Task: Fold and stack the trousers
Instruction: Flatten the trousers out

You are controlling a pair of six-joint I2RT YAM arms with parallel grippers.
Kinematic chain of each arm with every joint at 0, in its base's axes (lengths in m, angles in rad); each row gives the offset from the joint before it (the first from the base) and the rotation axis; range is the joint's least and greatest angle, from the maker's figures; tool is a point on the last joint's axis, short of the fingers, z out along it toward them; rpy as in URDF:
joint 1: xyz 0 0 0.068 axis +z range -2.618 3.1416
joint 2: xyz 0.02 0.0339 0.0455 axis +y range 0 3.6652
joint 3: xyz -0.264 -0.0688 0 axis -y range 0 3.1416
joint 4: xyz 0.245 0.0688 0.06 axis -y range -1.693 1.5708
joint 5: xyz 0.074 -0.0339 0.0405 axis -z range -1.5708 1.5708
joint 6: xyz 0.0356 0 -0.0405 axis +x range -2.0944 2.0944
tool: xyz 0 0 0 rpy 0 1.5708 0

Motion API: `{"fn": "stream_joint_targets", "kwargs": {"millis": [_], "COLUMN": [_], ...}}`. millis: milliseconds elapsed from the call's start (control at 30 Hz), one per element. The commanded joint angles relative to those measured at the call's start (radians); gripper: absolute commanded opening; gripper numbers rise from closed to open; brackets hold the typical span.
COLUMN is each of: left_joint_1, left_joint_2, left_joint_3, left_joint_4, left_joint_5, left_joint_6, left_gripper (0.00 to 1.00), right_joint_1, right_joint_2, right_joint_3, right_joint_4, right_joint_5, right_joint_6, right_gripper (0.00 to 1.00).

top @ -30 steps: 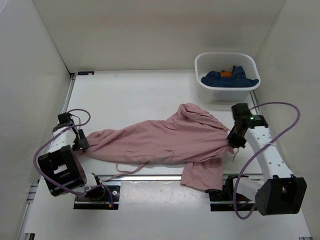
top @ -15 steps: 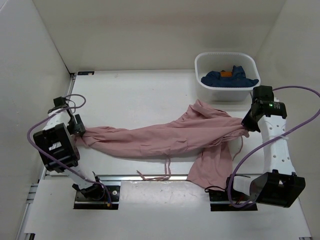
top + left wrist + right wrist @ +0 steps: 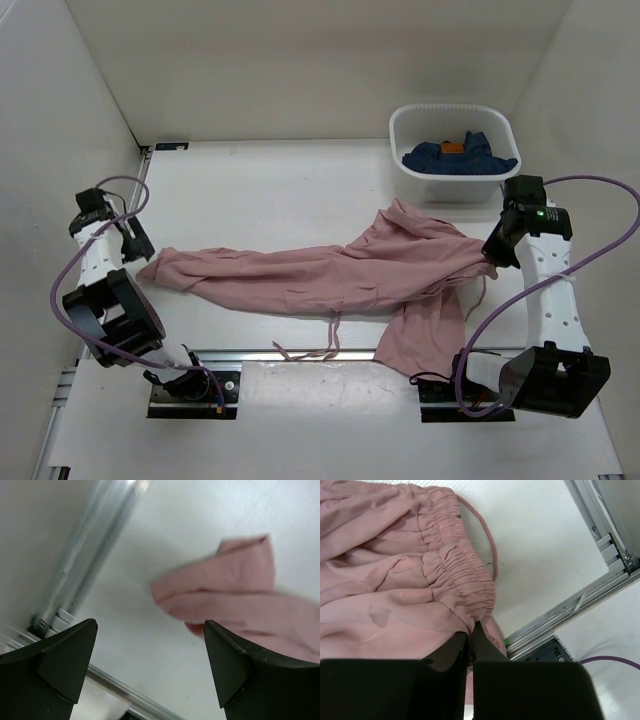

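The trousers [image 3: 330,275] lie stretched across the tabletop [image 3: 260,190] from left edge to right, one leg bunched at the near edge. The right end effector [image 3: 470,632] is clenched on the waistband; the left end effector [image 3: 150,665] hangs released beside the cuff. Pulling from one side could drag the cloth crooked

The trousers [image 3: 225,587] are blurred and cut off at the right edge in the left wrist view, and the tub [image 3: 440,190] hides part of the blue garment [image 3: 458,160].
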Motion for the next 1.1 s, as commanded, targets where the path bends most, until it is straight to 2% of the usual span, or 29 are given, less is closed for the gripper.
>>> {"fn": "stream_joint_targets", "kwargs": {"millis": [0,100,233,267,300,333,367,400,433,533,600,733,800,867,933,1000,1033,1067], "left_joint_1": [0.042,0.042,0.042,0.042,0.042,0.042,0.042,0.042,0.042,0.074,0.127,0.180,0.180,0.180,0.146,0.118,0.077,0.054], "left_joint_2": [-0.011,-0.010,0.085,0.098,0.110,0.124,0.160,0.179,0.190,0.149,0.046,-0.153,-0.222,-0.214,-0.136,-0.004,0.053,0.116], "left_joint_3": [-0.085,-0.147,-0.156,-0.143,-0.133,-0.120,-0.119,-0.106,-0.106,-0.074,-0.037,0.155,0.225,0.352,0.429,0.532,0.578,0.682], "left_joint_4": [-0.100,-0.091,-0.001,0.024,0.033,0.033,0.033,0.033,0.017,-0.049,-0.111,-0.246,-0.308,-0.367,-0.413,-0.441,-0.451,-0.476], "left_joint_5": [0.147,0.228,0.279,0.303,0.360,0.386,0.404,0.405,0.394,0.327,0.290,0.123,0.087,0.087,0.096,0.119,0.119,0.119], "left_joint_6": [-0.001,-0.001,-0.001,-0.001,-0.001,-0.001,-0.001,-0.001,-0.001,-0.001,-0.001,-0.001,-0.001,-0.001,-0.001,-0.001,-0.001,-0.001], "left_gripper": [1.00,1.00,1.00,0.96,0.87,0.60,0.43,0.17,0.14,0.14,0.14,0.14,0.14,0.14,0.14,0.14,0.14,0.14], "right_joint_1": [-0.004,-0.004,-0.004,-0.004,-0.004,-0.004,-0.004,-0.004,-0.004,-0.004,-0.004,-0.004,-0.004,-0.004,-0.004,-0.004,-0.004,-0.004], "right_joint_2": [-0.025,-0.025,-0.025,-0.025,-0.025,-0.025,-0.025,-0.025,-0.025,-0.082,-0.123,-0.200,-0.255,-0.278,-0.269,-0.191,-0.095,-0.035], "right_joint_3": [-0.015,-0.037,-0.060,-0.073,-0.083,-0.092,-0.092,-0.071,-0.052,0.069,0.214,0.406,0.440,0.473,0.491,0.522,0.537,0.599], "right_joint_4": [0.012,0.032,0.055,0.055,0.069,0.078,0.078,0.078,0.078,0.078,0.049,0.008,0.026,0.061,0.093,0.158,0.178,0.192], "right_joint_5": [-0.020,-0.041,-0.060,-0.074,-0.084,-0.097,-0.109,-0.135,-0.147,-0.179,-0.170,-0.124,-0.124,-0.124,-0.124,-0.147,-0.191,-0.222], "right_joint_6": [-0.020,-0.020,-0.020,-0.020,-0.020,-0.029,-0.029,-0.029,-0.029,-0.029,-0.029,-0.017,-0.017,-0.008,0.004,0.017,0.026,0.035], "right_gripper": [0.00,0.00,0.00,0.00,0.00,0.00,0.00,0.00,0.00,0.00,0.00,0.00,0.00,0.00,0.00,0.00,0.00,0.00]}}
